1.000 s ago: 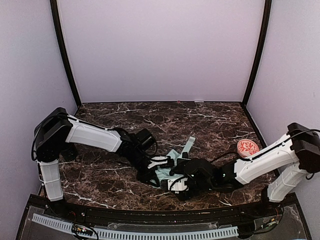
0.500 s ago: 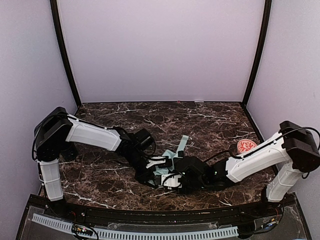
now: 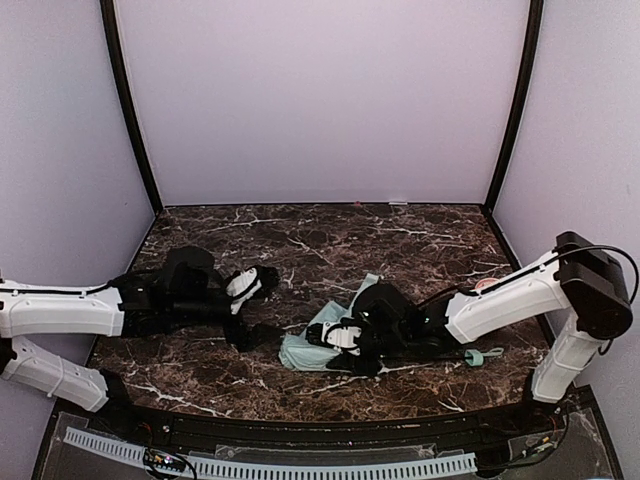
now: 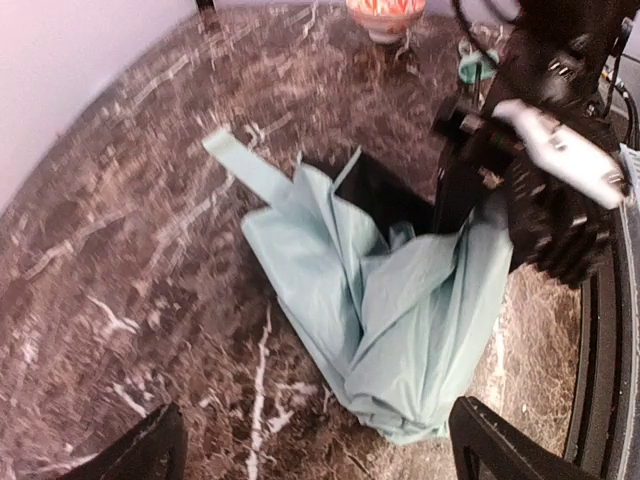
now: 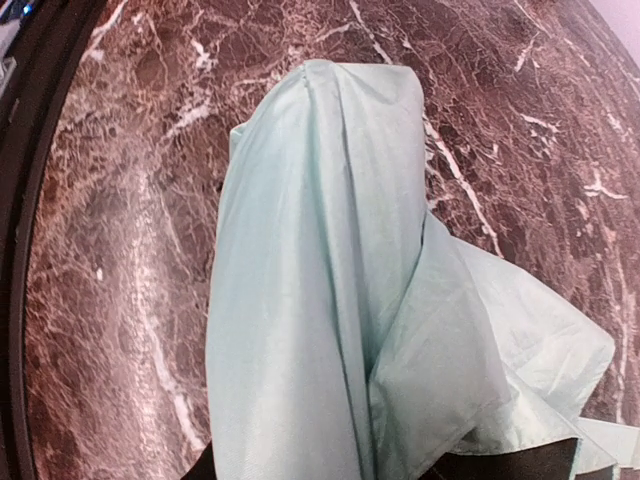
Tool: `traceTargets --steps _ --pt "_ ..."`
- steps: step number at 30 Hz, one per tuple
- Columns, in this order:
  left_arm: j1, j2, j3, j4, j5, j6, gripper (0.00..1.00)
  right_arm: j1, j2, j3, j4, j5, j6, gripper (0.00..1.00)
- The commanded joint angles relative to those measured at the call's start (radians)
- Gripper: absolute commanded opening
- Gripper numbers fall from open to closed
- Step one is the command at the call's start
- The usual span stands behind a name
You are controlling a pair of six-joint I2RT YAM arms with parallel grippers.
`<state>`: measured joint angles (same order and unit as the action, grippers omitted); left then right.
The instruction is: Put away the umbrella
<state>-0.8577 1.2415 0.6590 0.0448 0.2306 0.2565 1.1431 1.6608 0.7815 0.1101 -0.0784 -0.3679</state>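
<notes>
Right gripper (image 3: pixel 338 340) is clamped on the umbrella (image 3: pixel 303 347) at lower centre of the top view, bunching fabric for folding, I judge. My left gripper (image 3: pixel 255 282) hangs spread wide at centre-left, leaving room.

Draped umbrella (image 5: pixel 310 300) fabric hides the right tool's (image 3: pixel 338 338) fingertips.

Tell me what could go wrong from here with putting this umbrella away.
1. The umbrella lies loose and unrolled. Only the right gripper is at it, while the left gripper is open and apart, so fabric may spill or slip.
2. Fabric fills the right wrist view, hiding the fingers, so the grip can't be checked.
3. The red-patterned bowl sits near the right arm; a swing might knock it.
</notes>
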Motion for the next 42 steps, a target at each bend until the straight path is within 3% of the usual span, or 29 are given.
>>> traceTargets --steps 1,5,13,20,23,27,32,36,42 --pt "-0.099 -0.116 -0.144 0.255 -0.091 0.169 0.88 -0.05 0.117 0.025 -0.138 -0.345 0.174 0.13" --pt "-0.213 -0.109 -0.255 0.364 -0.139 0.36 0.86 -0.109 0.22 0.077 -0.213 -0.469 0.248 0.13" --pt "-0.276 0.132 -0.167 0.313 -0.254 0.516 0.93 -0.14 0.33 0.169 -0.315 -0.622 0.233 0.13" --pt "-0.28 0.296 -0.083 0.209 -0.337 0.489 0.92 -0.168 0.376 0.221 -0.381 -0.692 0.199 0.14" --pt "-0.28 0.339 -0.029 0.102 -0.307 0.442 0.83 -0.189 0.387 0.243 -0.373 -0.708 0.214 0.15" --pt "-0.28 0.386 0.024 -0.006 -0.245 0.408 0.59 -0.209 0.396 0.282 -0.373 -0.688 0.216 0.21" --pt "-0.28 0.439 0.093 -0.151 -0.18 0.385 0.33 -0.242 0.365 0.299 -0.358 -0.657 0.245 0.43" --pt "-0.279 0.481 0.125 -0.233 -0.115 0.362 0.24 -0.284 0.307 0.282 -0.328 -0.64 0.267 0.6" --pt "-0.263 0.538 0.177 -0.342 -0.019 0.313 0.11 -0.379 0.133 0.196 -0.248 -0.683 0.316 0.7"
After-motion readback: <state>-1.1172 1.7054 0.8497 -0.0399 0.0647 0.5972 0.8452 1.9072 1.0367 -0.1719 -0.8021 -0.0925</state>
